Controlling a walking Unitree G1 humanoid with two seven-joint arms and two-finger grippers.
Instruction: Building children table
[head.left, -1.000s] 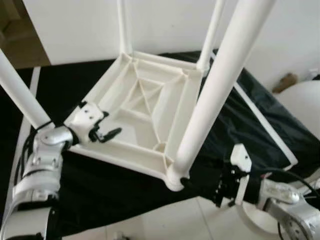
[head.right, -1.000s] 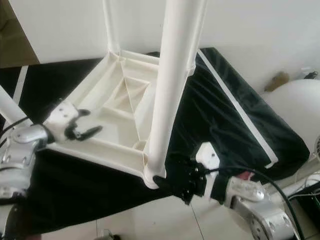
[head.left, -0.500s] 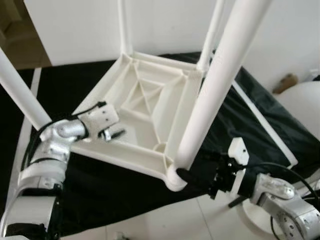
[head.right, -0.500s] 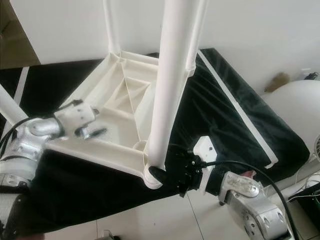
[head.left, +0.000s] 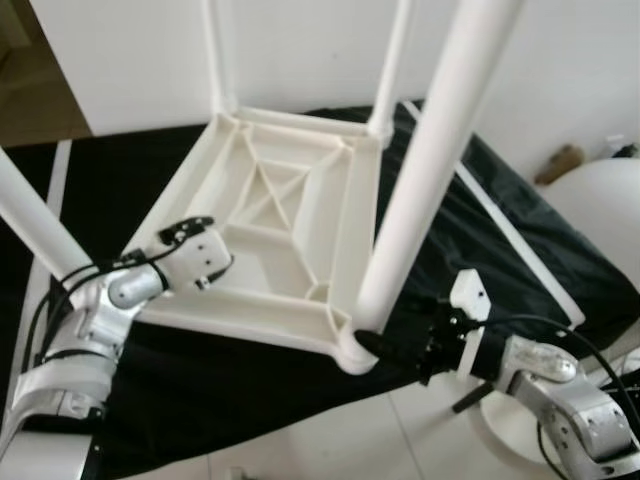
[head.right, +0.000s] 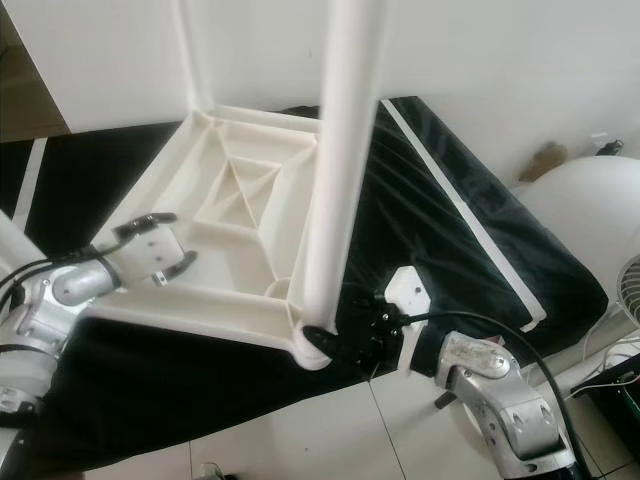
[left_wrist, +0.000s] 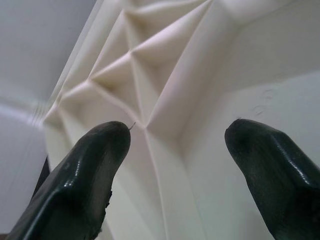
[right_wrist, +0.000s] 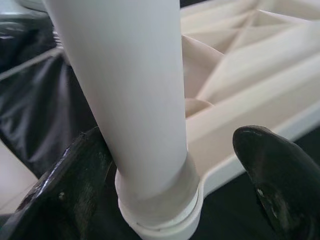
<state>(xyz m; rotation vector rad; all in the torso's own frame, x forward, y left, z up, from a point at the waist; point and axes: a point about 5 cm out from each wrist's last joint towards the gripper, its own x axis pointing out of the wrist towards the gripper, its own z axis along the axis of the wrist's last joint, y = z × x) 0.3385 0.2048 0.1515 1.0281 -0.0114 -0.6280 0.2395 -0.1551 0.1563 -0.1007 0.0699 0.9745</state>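
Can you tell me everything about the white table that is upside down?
The table is white, looks like plastic, and lies top-down on a black cloth. Its square underside faces up, with raised ribs crossing in the middle. Four round white legs stick up, one from each corner. The right gripper is at the base of the nearest leg, one finger against it, the other apart. The left gripper hangs open over the ribbed underside near the left corner.

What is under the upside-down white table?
Under the white table lies a black cloth with a white stripe, spread out past the table's edges. Whatever the cloth rests on is covered, so that stays unknown.
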